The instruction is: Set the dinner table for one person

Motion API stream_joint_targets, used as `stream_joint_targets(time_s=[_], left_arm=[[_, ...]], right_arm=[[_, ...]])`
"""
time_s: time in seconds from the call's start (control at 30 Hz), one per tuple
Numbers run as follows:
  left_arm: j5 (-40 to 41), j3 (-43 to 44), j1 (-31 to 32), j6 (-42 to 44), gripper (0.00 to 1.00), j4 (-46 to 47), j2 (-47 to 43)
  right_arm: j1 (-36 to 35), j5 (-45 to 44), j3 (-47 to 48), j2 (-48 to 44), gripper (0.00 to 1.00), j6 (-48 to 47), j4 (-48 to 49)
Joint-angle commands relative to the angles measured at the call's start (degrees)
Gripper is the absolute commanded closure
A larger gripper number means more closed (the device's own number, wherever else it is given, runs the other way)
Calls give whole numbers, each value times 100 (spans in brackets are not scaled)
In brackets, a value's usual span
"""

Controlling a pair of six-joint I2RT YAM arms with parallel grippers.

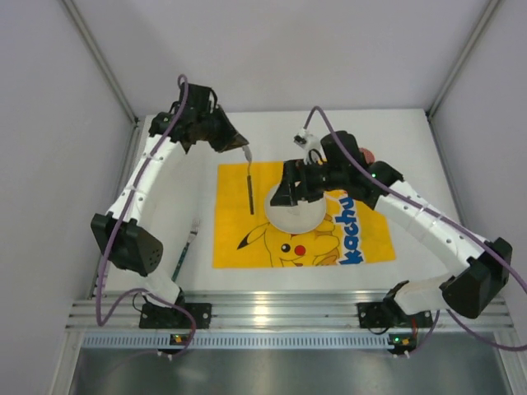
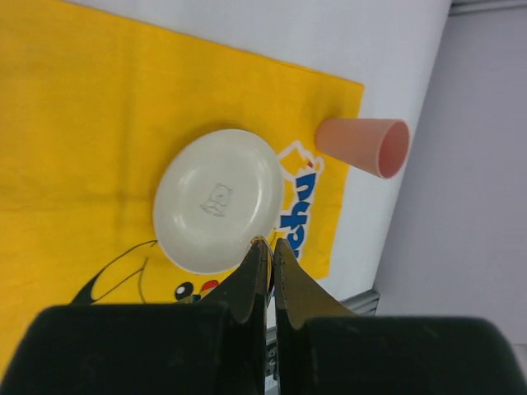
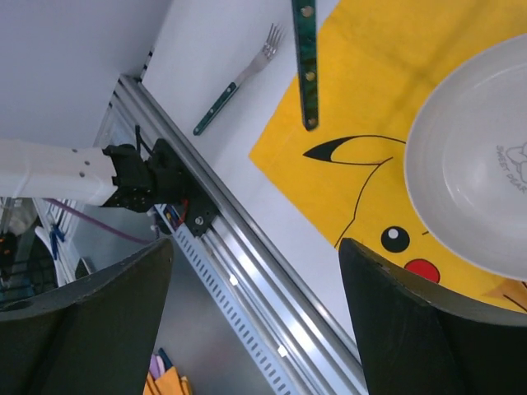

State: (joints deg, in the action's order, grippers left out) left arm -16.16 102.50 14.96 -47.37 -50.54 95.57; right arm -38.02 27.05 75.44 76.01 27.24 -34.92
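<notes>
Beneath the right gripper [image 1: 286, 197] part of the plate [image 1: 300, 218] is covered, the cup [image 1: 367, 154] behind its wrist is mostly hidden, and the knife's [image 3: 304, 62] blade is cut off.

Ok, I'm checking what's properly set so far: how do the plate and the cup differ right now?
The plate is white and the cup is pink. The plate sits flat, while the cup stands upright. The plate is well inside the yellow mat, while the cup is at the mat's edge, mostly over the bare white table. Both look empty.
</notes>
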Motion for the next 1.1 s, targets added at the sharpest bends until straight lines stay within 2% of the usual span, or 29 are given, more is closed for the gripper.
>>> stream_joint_targets(time_s=[0.0,0.1,0.27,0.4,0.53,0.97,1.07], left_arm=[[-71,787,515,-851,100,405,181],[-54,1209,797,-992,100,335,401],[-98,1273,982,-1125,100,300,419],[-150,1168,1088,-1195,100,291,313],[-194,1097,1132,-1274,100,300,199],[-537,1044,1149,-1459,100,607,331],[-589,1044,1158,-1467,100,651,357]], right_arm=[[-416,-453,190,256,18,36,635],[-478,-769,375,564,19,-78,548],[-478,-1543,498,784,22,-132,337],[-478,-2420,498,863,39,-158,170],[-487,-2827,621,1047,48,-264,29],[-654,-2828,929,1276,43,-88,213],[-663,-2898,920,1267,48,-79,266]])
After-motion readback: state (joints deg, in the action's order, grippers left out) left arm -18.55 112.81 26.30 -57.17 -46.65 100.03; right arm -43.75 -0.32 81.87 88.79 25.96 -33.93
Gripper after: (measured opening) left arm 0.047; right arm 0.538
